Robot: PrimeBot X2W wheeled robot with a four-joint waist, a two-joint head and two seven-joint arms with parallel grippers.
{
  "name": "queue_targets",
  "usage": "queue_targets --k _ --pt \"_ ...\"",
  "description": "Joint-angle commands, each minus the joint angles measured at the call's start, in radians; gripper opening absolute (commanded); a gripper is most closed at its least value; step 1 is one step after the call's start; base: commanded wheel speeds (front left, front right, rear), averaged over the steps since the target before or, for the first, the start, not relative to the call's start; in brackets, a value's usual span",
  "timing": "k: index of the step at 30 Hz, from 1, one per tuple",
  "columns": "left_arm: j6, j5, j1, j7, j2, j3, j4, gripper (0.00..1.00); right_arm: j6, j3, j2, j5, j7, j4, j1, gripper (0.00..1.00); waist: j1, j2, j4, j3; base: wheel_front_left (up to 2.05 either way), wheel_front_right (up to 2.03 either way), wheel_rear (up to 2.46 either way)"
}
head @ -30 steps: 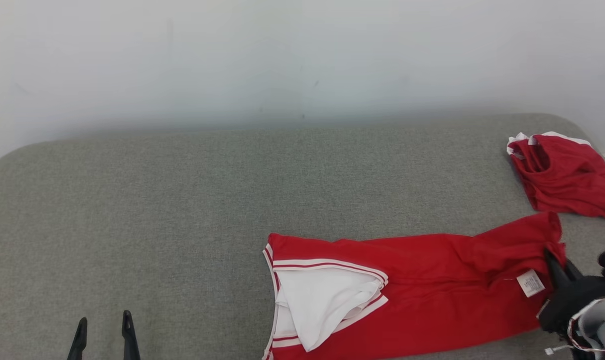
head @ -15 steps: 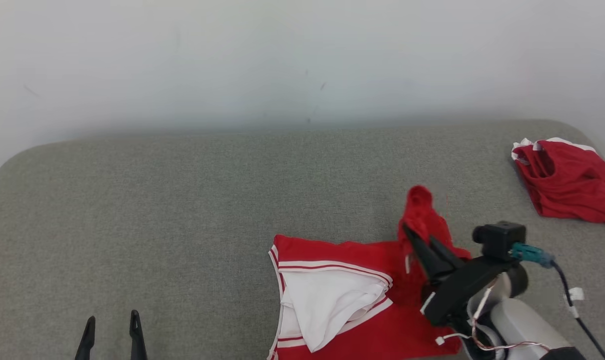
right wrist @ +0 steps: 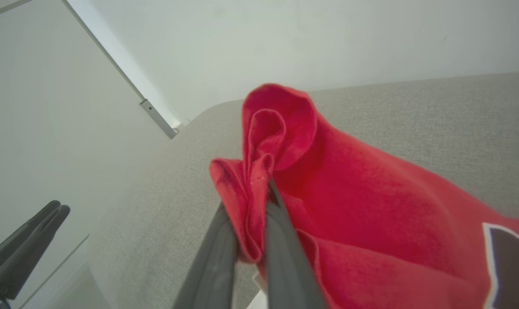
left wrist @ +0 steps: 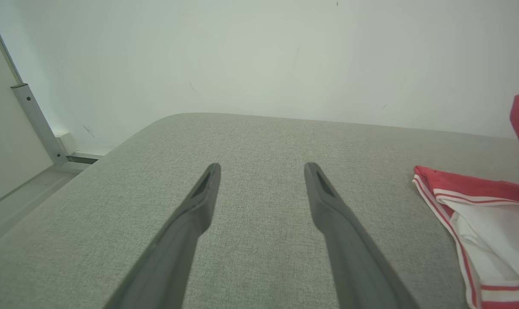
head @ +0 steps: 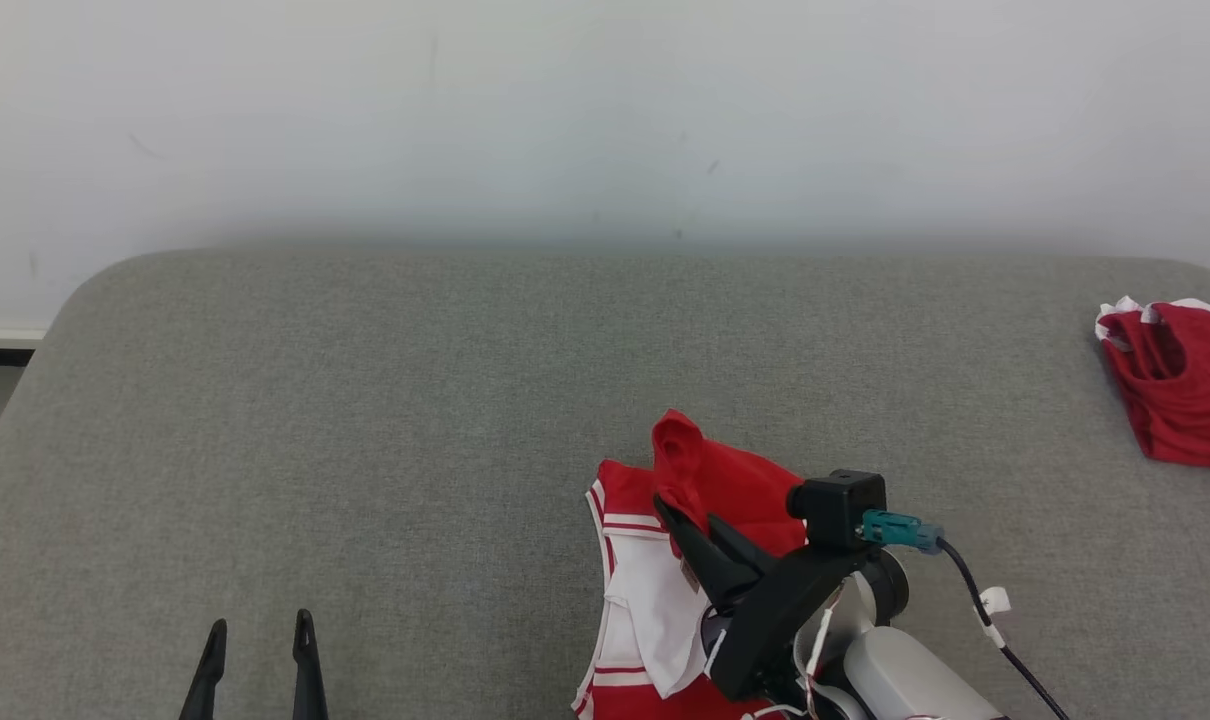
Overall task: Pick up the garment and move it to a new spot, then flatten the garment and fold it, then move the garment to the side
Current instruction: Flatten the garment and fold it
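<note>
The right gripper [right wrist: 246, 206] is clamped on a bunched end of the red garment [head: 735, 480] and holds that end raised above the rest. The rest lies on the near, right-of-middle part of the grey upholstered cushion [head: 365, 400], white lining and striped trim turned up, while in the head view the arm's black wrist camera [head: 835, 505] and pale forearm [head: 895, 680] cover its near right part. The left gripper [left wrist: 263, 167] hangs over bare cushion well left of the garment, fingers spread apart; a second crumpled red-and-white garment [head: 1180, 410] lies at the cushion's far right edge, well apart, before a white wall [head: 565, 120].
</note>
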Motion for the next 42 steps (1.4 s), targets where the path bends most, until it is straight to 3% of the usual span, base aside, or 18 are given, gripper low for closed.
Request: queue_targets --k 1,5,6,7,11,18,28,36,42 --pt "0.005 -0.006 -0.015 -0.003 -0.002 -0.007 0.006 1.00 -0.003 0.009 0.017 -0.020 -0.007 0.026 -0.015 0.00 0.0000 0.0000 0.017 0.007 0.00 0.00 0.00" --pt "0.007 -0.014 -0.026 -0.003 -0.002 -0.021 0.013 1.00 -0.003 0.007 0.042 -0.051 -0.029 0.107 -0.028 0.00 0.0000 0.0000 0.031 0.011 0.00 0.00 0.00" --pt "0.009 -0.015 -0.028 -0.003 -0.002 -0.025 0.015 1.00 -0.003 0.011 0.044 -0.065 -0.035 0.123 -0.036 0.38 0.0000 0.0000 0.034 0.012 0.00 0.00 0.00" --pt "0.010 -0.016 -0.029 -0.003 -0.002 -0.028 0.016 1.00 -0.003 0.013 0.054 -0.061 -0.041 0.135 -0.037 1.00 0.0000 0.0000 0.036 0.012 0.00 0.00 0.00" --pt "0.013 -0.018 -0.028 -0.003 -0.002 -0.027 0.019 1.00 -0.003 0.024 0.055 -0.066 -0.069 0.141 -0.047 1.00 0.0000 0.0000 0.035 0.011 0.00 0.00 0.00" --pt "0.011 -0.016 -0.018 -0.003 -0.002 -0.008 0.017 1.00 -0.003 0.003 -0.011 -0.046 -0.143 0.058 -0.050 1.00 0.0000 0.0000 0.011 0.002 0.00 0.00 0.00" --pt "0.003 -0.009 -0.002 -0.003 -0.002 0.018 -0.001 1.00 -0.003 -0.152 -0.127 -0.055 -0.182 -0.068 0.059 1.00 0.0000 0.0000 -0.017 -0.004 0.00 0.00 0.00" --pt "0.004 -0.001 0.013 -0.003 -0.002 0.037 -0.018 1.00 -0.003 -0.307 -0.117 -0.107 -0.240 -0.142 0.179 1.00 0.0000 0.0000 -0.045 -0.015 0.00 0.00 0.00" --pt "-0.007 0.008 0.016 -0.003 -0.002 0.040 -0.026 1.00 -0.003 -0.349 -0.101 -0.159 -0.256 -0.176 0.257 1.00 0.0000 0.0000 -0.060 -0.016 0.00 0.00 0.00"
